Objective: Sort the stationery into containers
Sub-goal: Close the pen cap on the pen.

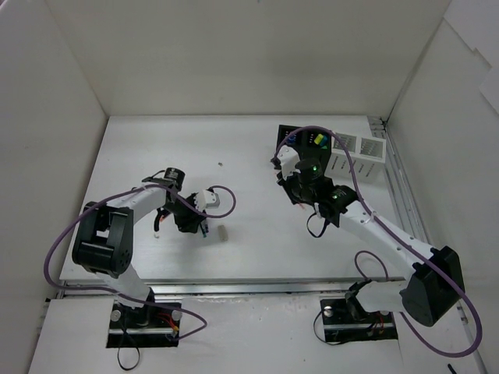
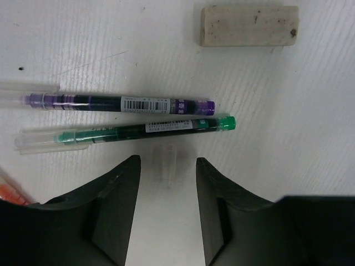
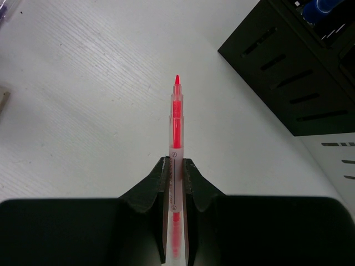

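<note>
Left gripper, wrist view: the jaws stand well apart and hold nothing. A small clear tube-like piece lies on the table between the fingertips. Just beyond, toward 12 o'clock, two slim pens lie nearly parallel, the green pen nearer and the purple pen behind it. Each has a clear cap toward 9 o'clock and a white label at mid-barrel. Farther off at 1 o'clock lies the pale eraser, a speckled rectangular block. An orange sliver at 9 o'clock is too cropped to identify. Right gripper, wrist view: the jaws are closed tight on the thin red pen, a translucent barrel with a red core, its bare tip pointing to 12 o'clock. At 2 o'clock stands the black box with a slotted front and a blue-capped item inside. A white perforated box sits just beside it at 3 o'clock. Top view: the containers occupy the table's 1 o'clock corner. The surface is white, finely grooved and lightly scuffed, enclosed by plain white walls.
</note>
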